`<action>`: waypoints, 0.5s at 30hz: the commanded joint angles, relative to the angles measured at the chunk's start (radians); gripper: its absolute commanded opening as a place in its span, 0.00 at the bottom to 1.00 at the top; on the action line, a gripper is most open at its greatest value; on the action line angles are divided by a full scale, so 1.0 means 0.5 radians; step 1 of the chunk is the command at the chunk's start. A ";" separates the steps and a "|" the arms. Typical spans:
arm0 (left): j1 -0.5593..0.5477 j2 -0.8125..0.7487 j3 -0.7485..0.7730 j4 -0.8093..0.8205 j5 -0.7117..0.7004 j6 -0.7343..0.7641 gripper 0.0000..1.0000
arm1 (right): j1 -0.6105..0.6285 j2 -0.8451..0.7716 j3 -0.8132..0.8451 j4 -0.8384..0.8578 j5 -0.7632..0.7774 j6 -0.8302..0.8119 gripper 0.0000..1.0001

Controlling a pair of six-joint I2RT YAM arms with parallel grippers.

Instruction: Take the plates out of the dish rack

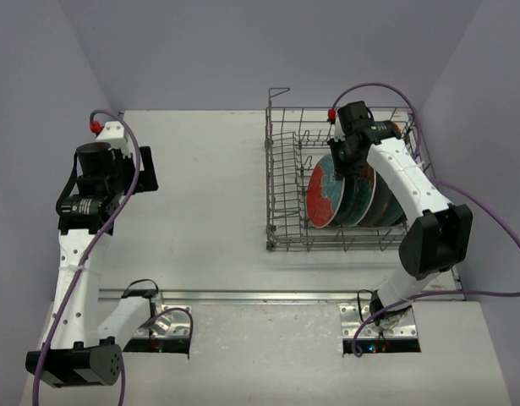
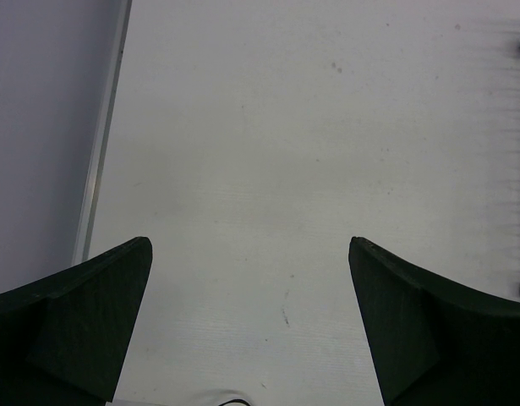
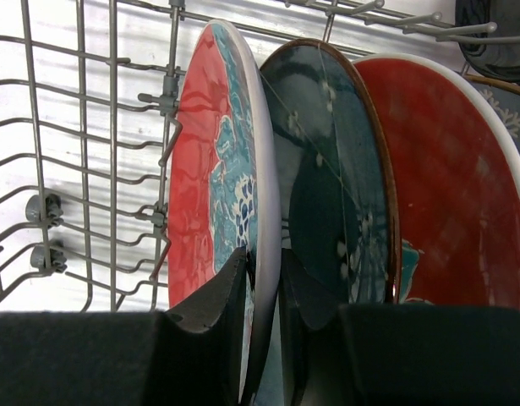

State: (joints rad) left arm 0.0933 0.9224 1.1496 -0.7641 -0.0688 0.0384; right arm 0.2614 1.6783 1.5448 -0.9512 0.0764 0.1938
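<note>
The grey wire dish rack (image 1: 281,199) stands at the right of the table. Several plates stand upright in it: a red-and-teal patterned plate (image 1: 323,193) in front, a dark grey-teal one (image 3: 331,178) behind it, then a red one (image 3: 450,186). My right gripper (image 3: 265,275) is shut on the rim of the red-and-teal patterned plate (image 3: 213,169), one finger on each face; from above it shows at the plates' top edge (image 1: 340,161). My left gripper (image 2: 249,254) is open and empty over bare table at the far left (image 1: 141,169).
A raised wire loop (image 1: 279,90) stands at the rack's far left corner. Rack tines (image 3: 99,169) rise left of the held plate. A coil of black cable shows at the rack's far end. A metal rail (image 1: 268,296) crosses the table near the arm bases.
</note>
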 commanded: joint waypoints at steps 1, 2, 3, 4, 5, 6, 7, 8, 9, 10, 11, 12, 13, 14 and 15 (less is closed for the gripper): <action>0.022 0.011 0.005 0.120 -0.028 -0.037 1.00 | 0.039 -0.008 -0.044 -0.051 -0.109 0.072 0.00; 0.019 0.020 0.008 0.123 -0.023 -0.040 1.00 | 0.039 -0.020 -0.032 -0.055 -0.126 0.081 0.00; 0.019 0.026 0.009 0.123 -0.021 -0.041 1.00 | 0.039 -0.038 -0.018 -0.058 -0.133 0.085 0.00; 0.019 0.033 0.010 0.123 -0.019 -0.042 1.00 | 0.039 -0.056 -0.004 -0.062 -0.138 0.089 0.00; 0.019 0.037 0.014 0.123 -0.022 -0.043 1.00 | 0.039 -0.071 0.018 -0.065 -0.139 0.092 0.00; 0.019 0.039 0.018 0.123 -0.027 -0.043 1.00 | 0.039 -0.086 0.050 -0.068 -0.137 0.094 0.00; 0.019 0.041 0.021 0.123 -0.035 -0.043 1.00 | 0.039 -0.105 0.088 -0.071 -0.134 0.092 0.00; 0.019 0.042 0.025 0.123 -0.041 -0.042 1.00 | 0.039 -0.123 0.125 -0.073 -0.129 0.090 0.00; 0.019 0.042 0.030 0.123 -0.046 -0.040 1.00 | 0.039 -0.140 0.157 -0.070 -0.122 0.086 0.00; 0.019 0.042 0.036 0.120 -0.047 -0.040 1.00 | 0.039 -0.166 0.212 -0.070 -0.122 0.076 0.00; 0.019 0.036 0.038 0.124 -0.050 -0.040 1.00 | 0.039 -0.188 0.252 -0.068 -0.126 0.068 0.00; 0.019 0.031 0.040 0.128 -0.051 -0.040 1.00 | 0.039 -0.207 0.287 -0.064 -0.127 0.058 0.00; 0.020 0.024 0.042 0.132 -0.044 -0.039 1.00 | 0.039 -0.221 0.334 -0.061 -0.118 0.043 0.00; 0.022 0.016 0.042 0.137 -0.036 -0.037 1.00 | 0.039 -0.232 0.384 -0.060 -0.106 0.029 0.00; 0.021 0.013 0.043 0.141 -0.035 -0.037 1.00 | 0.039 -0.249 0.415 -0.054 -0.096 0.016 0.00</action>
State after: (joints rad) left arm 0.0933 0.9488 1.1496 -0.7498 -0.0837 0.0284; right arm 0.2668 1.6708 1.6111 -1.0255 0.0884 0.2235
